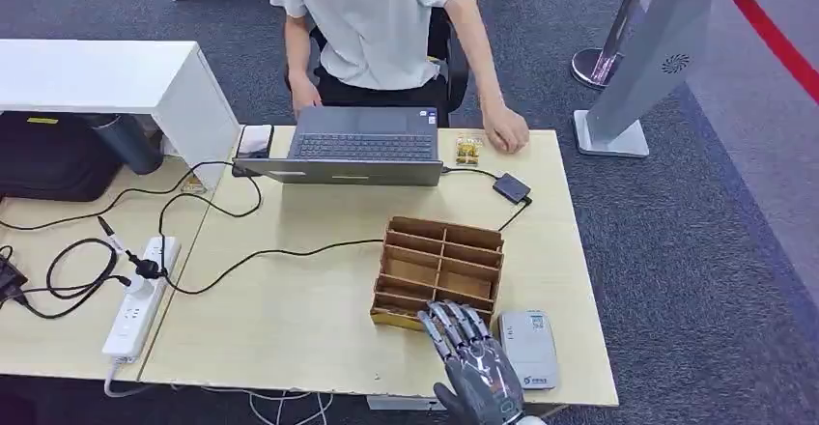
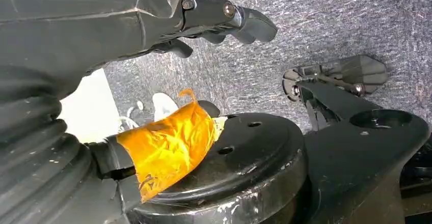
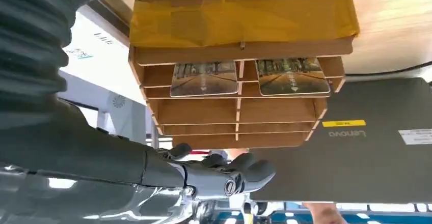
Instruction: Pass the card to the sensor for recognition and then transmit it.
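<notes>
- Right hand [image 1: 475, 362]: fingers spread, holding nothing, just before the rack [image 1: 439, 270].
- 2 cards [image 3: 204, 79] in rack's nearest row.
- Sensor [image 1: 528, 348] just right of hand.
- Left hand [image 2: 224, 20]: empty, fingers open.

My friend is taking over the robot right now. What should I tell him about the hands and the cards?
Right hand: open, holding nothing, over the near edge of the wooden rack.
Left hand: holding nothing, hanging down over the carpet.
Cards: two, in the rack's nearest row.
Sensor: on the table, right of the rack and beside the right hand.
Done: no card picked yet.
Left: take a card, show it to the sensor, pass it on.
</notes>
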Robot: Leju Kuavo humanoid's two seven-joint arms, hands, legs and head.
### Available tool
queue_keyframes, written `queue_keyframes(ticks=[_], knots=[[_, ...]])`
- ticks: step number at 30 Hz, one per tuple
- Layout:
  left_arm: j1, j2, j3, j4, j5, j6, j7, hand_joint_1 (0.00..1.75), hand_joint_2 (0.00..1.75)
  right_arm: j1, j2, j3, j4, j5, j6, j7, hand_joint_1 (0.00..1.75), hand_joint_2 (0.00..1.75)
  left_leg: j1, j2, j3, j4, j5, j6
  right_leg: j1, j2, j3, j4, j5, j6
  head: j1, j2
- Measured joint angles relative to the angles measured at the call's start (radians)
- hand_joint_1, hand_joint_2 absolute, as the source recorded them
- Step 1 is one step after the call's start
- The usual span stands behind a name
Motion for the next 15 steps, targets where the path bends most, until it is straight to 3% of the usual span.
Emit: queue_keyframes(ticks=[8,15], knots=[[0.0,0.0,0.0,0.0,-0.009,0.0,0.0,0.0,1.75,-0.003,0.014,-0.017,0.011,0.006,-0.005,0.01,0.0,1.75,0.0,0.0,0.0,0.0,0.0,0.0,0.0,0.0,0.0,0.0,0.0,0.0,0.0,0.0],[-0.001,0.001,0.0,0.0,-0.024,-0.002,0.008,0.0,1.75,-0.031,0.069,-0.083,0.021,0.023,0.025,-0.023,0.0,1.75,0.0,0.0,0.0,0.0,0.001,0.0,0.0,0.0,0.0,0.0,0.0,0.0,0.0,0.0]])
